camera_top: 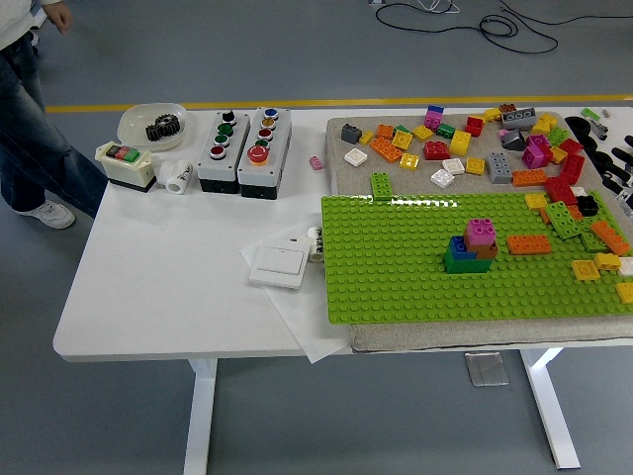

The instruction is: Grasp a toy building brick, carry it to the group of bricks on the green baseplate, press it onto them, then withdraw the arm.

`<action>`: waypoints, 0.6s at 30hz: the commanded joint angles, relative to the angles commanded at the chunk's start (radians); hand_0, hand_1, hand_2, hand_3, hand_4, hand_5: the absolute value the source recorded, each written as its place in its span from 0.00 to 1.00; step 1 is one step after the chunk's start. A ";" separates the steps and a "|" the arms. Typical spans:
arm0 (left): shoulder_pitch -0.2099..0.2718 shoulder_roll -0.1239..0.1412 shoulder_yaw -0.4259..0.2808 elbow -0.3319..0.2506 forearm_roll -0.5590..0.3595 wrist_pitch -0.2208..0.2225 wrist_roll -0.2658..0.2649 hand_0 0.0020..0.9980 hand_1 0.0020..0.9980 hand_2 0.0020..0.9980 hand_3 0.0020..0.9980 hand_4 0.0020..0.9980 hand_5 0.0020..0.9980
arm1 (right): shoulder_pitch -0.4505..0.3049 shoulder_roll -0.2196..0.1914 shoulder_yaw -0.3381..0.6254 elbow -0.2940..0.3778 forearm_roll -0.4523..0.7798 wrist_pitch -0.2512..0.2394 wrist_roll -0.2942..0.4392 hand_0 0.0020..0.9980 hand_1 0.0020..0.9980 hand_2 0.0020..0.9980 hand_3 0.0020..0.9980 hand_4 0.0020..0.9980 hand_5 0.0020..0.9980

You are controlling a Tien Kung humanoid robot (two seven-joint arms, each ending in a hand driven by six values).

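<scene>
Grey floor with a yellow line lies behind the white bench (148,297). The right hand (615,163) is seen only in part, as black shapes at the right edge over the far end of the grey mat (341,134); whether it is spread or closed cannot be told, and nothing is seen held. The left arm is not shown.

Loose bricks (445,148) are scattered just beside and below the hand, a red brick (569,185) being among the nearest. Such bricks are judged light, rigid and smooth-sided, so slipping is likely unless two opposite side walls are pinched, studs kept upward. No brick has yet been taken.

The group of bricks (473,247), pink over orange, blue and green, stands mid-right on the green baseplate (396,277), well apart from the hand. Firm, square pressing is expected to be needed.

Button boxes (242,148) sit far left; a person (30,119) stands beyond the corner.
</scene>
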 joint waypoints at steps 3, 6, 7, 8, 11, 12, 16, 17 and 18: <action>0.000 0.000 0.000 0.000 0.003 -0.001 -0.002 0.90 0.90 0.92 0.68 0.76 0.62 | 0.000 -0.001 0.000 -0.001 0.000 0.000 0.000 0.92 0.85 0.85 0.85 1.00 1.00; 0.001 0.001 0.004 -0.001 0.004 -0.003 -0.003 0.89 0.90 0.92 0.67 0.76 0.62 | 0.001 -0.001 -0.003 -0.003 0.000 0.000 -0.001 0.92 0.85 0.85 0.85 1.00 1.00; 0.000 0.001 0.004 -0.001 0.006 -0.003 -0.003 0.89 0.90 0.92 0.67 0.76 0.62 | 0.002 -0.002 -0.004 -0.004 -0.001 0.000 -0.002 0.92 0.85 0.85 0.85 1.00 1.00; 0.000 0.001 0.004 -0.002 0.008 -0.004 -0.004 0.89 0.90 0.92 0.67 0.76 0.62 | 0.003 -0.002 -0.005 -0.004 -0.002 0.000 -0.002 0.92 0.85 0.85 0.85 1.00 1.00; -0.001 0.001 0.006 -0.002 0.006 -0.004 -0.004 0.89 0.90 0.92 0.67 0.76 0.62 | 0.010 -0.005 -0.013 -0.006 -0.014 -0.002 -0.003 0.92 0.85 0.85 0.85 1.00 1.00; -0.001 0.002 0.007 -0.002 0.006 -0.004 -0.004 0.89 0.90 0.92 0.67 0.76 0.62 | 0.012 -0.006 -0.015 -0.006 -0.019 -0.002 -0.002 0.92 0.84 0.85 0.85 1.00 1.00; -0.002 0.001 0.016 -0.002 -0.009 -0.001 -0.003 0.89 0.90 0.92 0.67 0.76 0.62 | 0.033 -0.010 -0.032 -0.013 -0.026 -0.001 -0.002 0.92 0.84 0.85 0.85 1.00 1.00; -0.003 0.001 0.018 -0.002 -0.013 -0.001 -0.004 0.89 0.90 0.92 0.67 0.76 0.62 | 0.039 -0.010 -0.037 -0.019 -0.025 0.000 -0.002 0.92 0.84 0.85 0.85 1.00 1.00; -0.003 0.001 0.020 -0.001 -0.015 -0.001 -0.004 0.89 0.90 0.91 0.67 0.76 0.63 | 0.044 -0.011 -0.040 -0.024 -0.025 0.000 -0.002 0.92 0.84 0.85 0.85 1.00 1.00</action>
